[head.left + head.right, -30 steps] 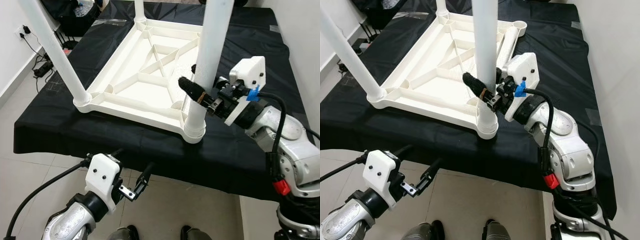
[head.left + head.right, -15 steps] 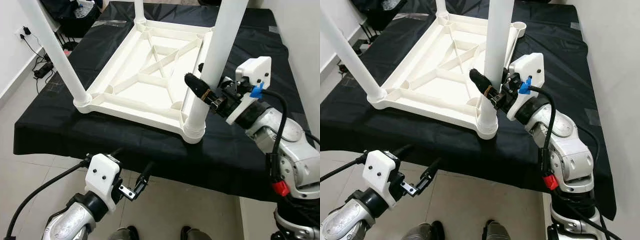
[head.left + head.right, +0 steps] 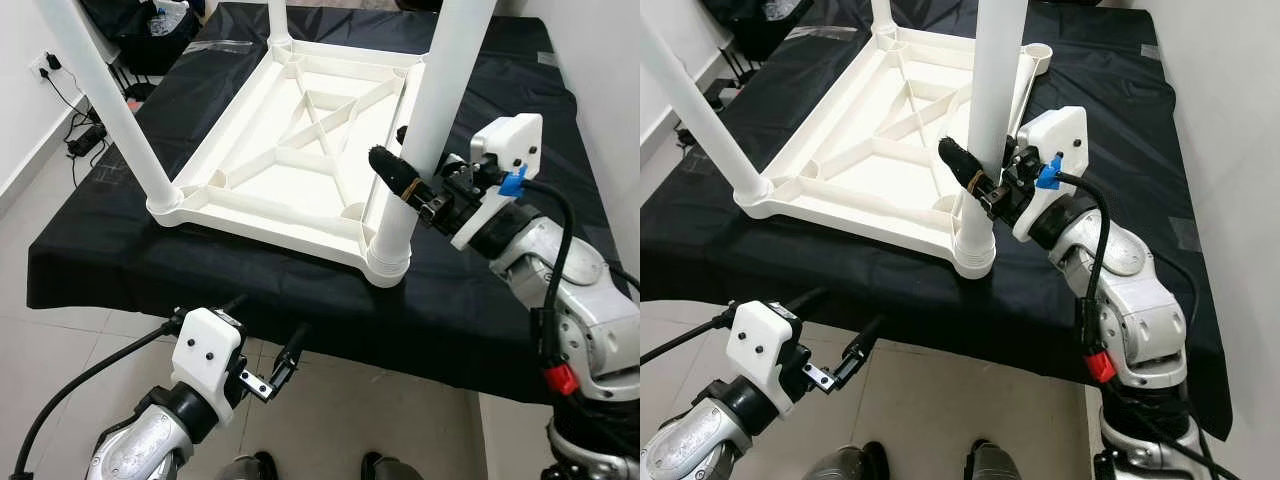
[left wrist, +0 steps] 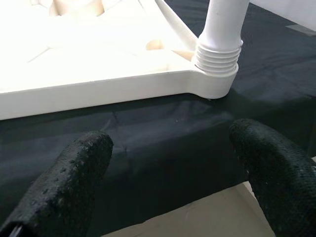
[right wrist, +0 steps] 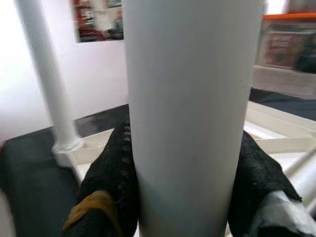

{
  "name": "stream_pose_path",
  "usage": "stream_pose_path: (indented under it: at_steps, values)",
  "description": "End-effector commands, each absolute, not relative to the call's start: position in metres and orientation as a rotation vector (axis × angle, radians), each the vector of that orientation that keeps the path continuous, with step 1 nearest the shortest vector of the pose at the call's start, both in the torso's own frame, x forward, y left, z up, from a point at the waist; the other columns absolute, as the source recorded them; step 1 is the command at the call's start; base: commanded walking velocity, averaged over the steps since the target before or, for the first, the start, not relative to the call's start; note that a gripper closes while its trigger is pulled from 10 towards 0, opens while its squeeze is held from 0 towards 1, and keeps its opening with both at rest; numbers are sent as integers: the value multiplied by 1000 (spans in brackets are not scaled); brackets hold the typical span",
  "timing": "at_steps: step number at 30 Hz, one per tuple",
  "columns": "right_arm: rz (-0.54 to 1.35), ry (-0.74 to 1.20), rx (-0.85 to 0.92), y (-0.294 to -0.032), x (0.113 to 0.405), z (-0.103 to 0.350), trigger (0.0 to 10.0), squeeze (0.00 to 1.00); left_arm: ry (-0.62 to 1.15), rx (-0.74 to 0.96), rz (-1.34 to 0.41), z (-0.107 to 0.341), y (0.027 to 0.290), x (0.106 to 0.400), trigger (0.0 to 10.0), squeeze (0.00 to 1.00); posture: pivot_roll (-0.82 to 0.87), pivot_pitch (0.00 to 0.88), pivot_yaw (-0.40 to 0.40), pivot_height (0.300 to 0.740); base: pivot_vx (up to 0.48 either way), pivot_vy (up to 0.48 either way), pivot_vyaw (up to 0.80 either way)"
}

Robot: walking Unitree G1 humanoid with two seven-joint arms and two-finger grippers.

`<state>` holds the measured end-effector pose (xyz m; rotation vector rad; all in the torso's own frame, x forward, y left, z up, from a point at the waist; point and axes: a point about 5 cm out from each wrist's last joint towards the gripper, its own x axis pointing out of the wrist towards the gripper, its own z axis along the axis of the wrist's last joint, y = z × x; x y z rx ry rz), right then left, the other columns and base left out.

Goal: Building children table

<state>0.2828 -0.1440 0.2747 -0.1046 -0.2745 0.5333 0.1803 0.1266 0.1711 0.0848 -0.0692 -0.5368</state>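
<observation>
The white table top (image 3: pixel 300 160) lies upside down on a black cloth (image 3: pixel 480 300). At its near corner stands a leg (image 3: pixel 985 110), seemingly tilted, clamped by the right gripper (image 3: pixel 980 175). In front of the cloth's near edge, the left gripper (image 3: pixel 265 340) is held with fingers spread, empty.

Bright even light; white tabletop (image 4: pixel 74 54) overexposed; right wrist background blurred.

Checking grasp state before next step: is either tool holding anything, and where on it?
Right tool is shut on the near-right table leg, gripping its shaft a little above the threaded base. Left tool is held open in front of the table edge, holding nothing.
</observation>
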Motion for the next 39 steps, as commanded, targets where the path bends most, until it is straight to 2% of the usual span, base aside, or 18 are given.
stream_pose_path:
  at_steps: [1,2,4,8,20,25,29,32,33,36,39]
  values:
    - [341,-32,-136,-161,294,233,0,0,-39,92,-529,164,128,179,10000,0,-62,257,1,740,0,0,0]
    - [171,-12,-116,-164,288,224,0,0,-40,92,-528,164,128,180,10000,0,-63,253,-3,740,0,0,0]
    - [100,24,-97,-158,281,214,0,0,-41,92,-528,163,127,181,10000,0,-60,240,-2,740,0,0,0]
    - [77,30,-68,-142,277,209,0,0,-44,94,-526,160,125,183,10000,0,-56,218,-8,740,0,0,0]
    - [28,24,-59,-138,283,210,0,0,-69,120,-502,160,125,190,10000,0,-49,175,-17,740,0,0,0]
    - [28,19,-47,-132,285,210,0,0,-282,196,-457,212,136,229,10000,0,-46,157,-17,740,0,0,0]
    - [32,19,-44,-131,286,210,0,0,-362,166,-459,239,137,243,10000,0,-47,155,-13,740,0,0,0]
    - [35,18,-39,-130,286,210,0,0,-492,110,-553,287,127,260,10000,0,-45,155,-10,740,0,0,0]
    - [35,18,-39,-130,286,210,0,0,-492,110,-553,287,127,260,10000,0,-45,155,-10,740,0,0,0]
    - [42,18,-31,-127,285,210,0,0,-581,33,-778,332,102,268,10000,0,-42,156,-12,740,0,0,0]
    - [43,19,-29,-126,285,210,0,0,-589,14,-822,339,97,269,10000,0,-42,156,-12,740,0,0,0]
